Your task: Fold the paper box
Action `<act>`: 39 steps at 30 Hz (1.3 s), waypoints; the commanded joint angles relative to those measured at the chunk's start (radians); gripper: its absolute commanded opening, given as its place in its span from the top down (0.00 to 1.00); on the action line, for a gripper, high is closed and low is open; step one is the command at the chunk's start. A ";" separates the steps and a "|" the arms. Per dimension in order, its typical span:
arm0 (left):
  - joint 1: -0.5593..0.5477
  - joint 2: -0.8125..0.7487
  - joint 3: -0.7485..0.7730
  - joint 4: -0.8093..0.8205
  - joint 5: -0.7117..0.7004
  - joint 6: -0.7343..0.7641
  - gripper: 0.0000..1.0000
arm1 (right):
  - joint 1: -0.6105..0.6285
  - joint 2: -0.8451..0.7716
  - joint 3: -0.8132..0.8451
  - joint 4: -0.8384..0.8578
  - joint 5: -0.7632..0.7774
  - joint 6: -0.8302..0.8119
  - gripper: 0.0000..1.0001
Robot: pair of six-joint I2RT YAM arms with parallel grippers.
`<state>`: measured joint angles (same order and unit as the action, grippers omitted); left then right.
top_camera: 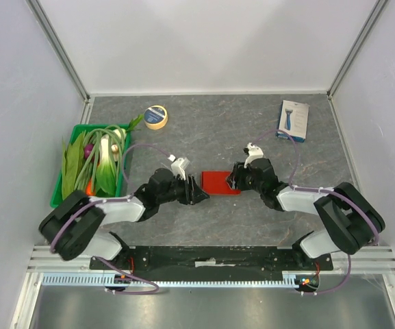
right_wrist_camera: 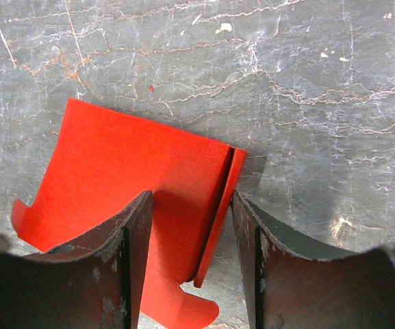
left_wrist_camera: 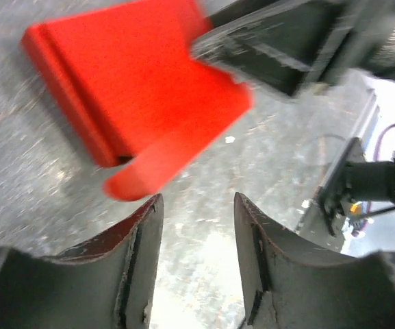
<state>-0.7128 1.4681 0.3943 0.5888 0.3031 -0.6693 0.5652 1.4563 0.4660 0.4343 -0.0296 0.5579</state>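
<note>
The paper box [top_camera: 221,182] is a flat, bright red cardboard blank lying on the grey table between both arms. My left gripper [top_camera: 200,194] is open and empty, just short of the box's left edge. In the left wrist view the box [left_wrist_camera: 135,89] lies ahead of the gripper [left_wrist_camera: 197,199], with a rounded tab nearest the fingers. My right gripper [top_camera: 233,179] is at the box's right edge. In the right wrist view the box [right_wrist_camera: 135,164] lies under the open gripper [right_wrist_camera: 192,199], and a narrow raised side flap [right_wrist_camera: 219,212] stands between the jaws.
A green basket [top_camera: 59,197] of leafy vegetables stands at the left. A roll of yellow tape [top_camera: 156,117] lies behind it. A white-and-blue retail box [top_camera: 293,120] lies at the back right. Grey walls enclose the table.
</note>
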 commanded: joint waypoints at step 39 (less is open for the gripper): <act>0.024 0.276 0.215 -0.060 -0.007 0.108 0.86 | -0.019 0.058 -0.029 -0.054 0.003 -0.029 0.82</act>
<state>-0.6880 1.7382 0.5964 0.6727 0.3336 -0.6254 0.5434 1.4754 0.4580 0.4435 -0.0662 0.5564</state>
